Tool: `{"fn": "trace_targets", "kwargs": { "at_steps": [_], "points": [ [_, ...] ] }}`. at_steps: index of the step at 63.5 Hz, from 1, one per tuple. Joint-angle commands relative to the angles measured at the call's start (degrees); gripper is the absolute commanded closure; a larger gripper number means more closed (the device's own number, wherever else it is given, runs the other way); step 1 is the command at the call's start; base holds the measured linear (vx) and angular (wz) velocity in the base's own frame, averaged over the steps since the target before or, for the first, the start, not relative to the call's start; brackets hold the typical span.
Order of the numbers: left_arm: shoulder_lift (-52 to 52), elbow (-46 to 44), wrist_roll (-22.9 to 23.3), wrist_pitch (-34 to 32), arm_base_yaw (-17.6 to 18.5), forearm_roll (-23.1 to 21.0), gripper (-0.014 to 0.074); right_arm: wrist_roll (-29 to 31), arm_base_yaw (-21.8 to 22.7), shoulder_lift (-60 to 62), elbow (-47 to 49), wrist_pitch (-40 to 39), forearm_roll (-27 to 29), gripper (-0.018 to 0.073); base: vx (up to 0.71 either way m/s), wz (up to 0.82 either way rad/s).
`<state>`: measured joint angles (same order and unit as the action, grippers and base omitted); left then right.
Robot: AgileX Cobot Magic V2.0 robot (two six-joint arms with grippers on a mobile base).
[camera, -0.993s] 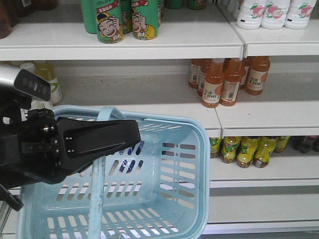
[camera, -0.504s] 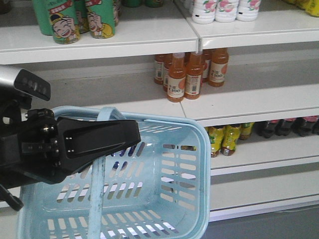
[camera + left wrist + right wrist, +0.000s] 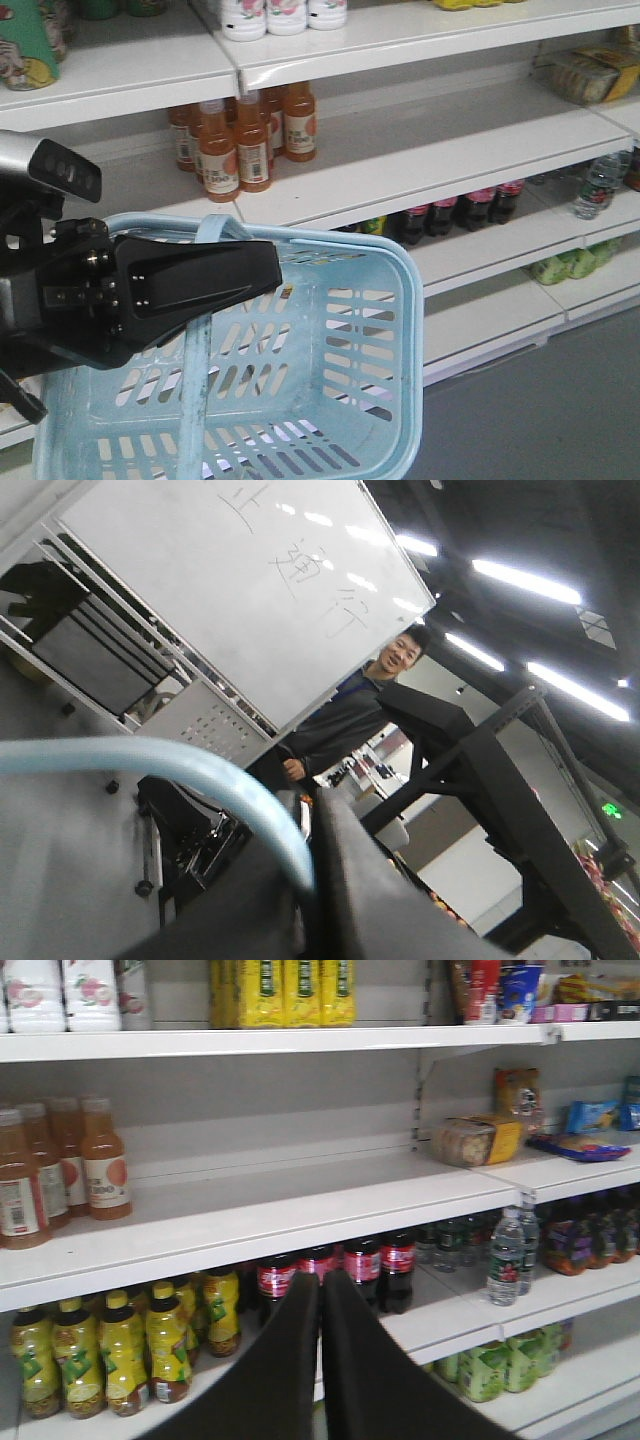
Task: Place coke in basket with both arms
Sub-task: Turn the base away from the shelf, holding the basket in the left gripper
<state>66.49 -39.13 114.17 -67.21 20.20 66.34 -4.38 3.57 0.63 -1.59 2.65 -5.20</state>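
Okay, the basket (image 3: 405,300) is showing as a light blue rectangular plastic tub with rounded corners, a thick smooth rim, and walls and bottom cut with rows of slots. It is hanging low in the front view, in front of the white shelves (image 3: 430,165) and above the grey floor (image 3: 560,410). Its flat blue handle (image 3: 194,400) is running up from the near rim across the opening and passing under the left tool (image 3: 272,272).

That tool is looking like a matte black wedge of hard plastic dotted with small screws, and a silver-grey camera block (image 3: 45,165) is sitting behind it. In the left wrist view the handle (image 3: 190,765) is curving in as a pale blue band between the black fingers (image 3: 350,880), so the left tool is clenching on it. A whiteboard (image 3: 230,590) and a person (image 3: 350,715) in a dark top are showing behind.

The right tool (image 3: 320,1295) is pointing at the shelves, its two tapered black fingers pressing together at the tips and clenching on nothing. Dark cola bottles (image 3: 350,1265) with red labels are standing just behind the tips. Dark-capped yellow bottles (image 3: 120,1350) are standing to their left, orange drink bottles (image 3: 100,1155) one shelf up, and a clear water bottle (image 3: 507,1255) to the right.

As for the coke can, I cannot tell where it is sitting.
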Motion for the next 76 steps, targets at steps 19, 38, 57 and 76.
{"fn": "trace_targets", "kwargs": {
  "at_steps": [19,38,57,76],
  "points": [
    [-1.3,-1.4,-0.6,-10.2,0.3,-4.7,0.0603,0.5,0.3,0.7,-0.4,-4.2,-0.4,0.0564,-0.04,-0.53],
    [-1.3,-1.4,-0.6,-10.2,0.3,-4.7,0.0603,0.5,0.3,0.7,-0.4,-4.2,-0.4,0.0564,-0.05,-0.5],
    [-1.3,-1.4,-0.6,-10.2,0.3,-4.7,0.0603,0.5,0.3,0.7,-0.4,-4.2,-0.4,0.0564,-0.06,-0.45],
    [-1.3,-1.4,-0.6,-10.2,0.3,-4.7,0.0603,0.5,0.3,0.7,-0.4,-4.2,-0.4,0.0564,-0.05,-0.46]
  ]
}}
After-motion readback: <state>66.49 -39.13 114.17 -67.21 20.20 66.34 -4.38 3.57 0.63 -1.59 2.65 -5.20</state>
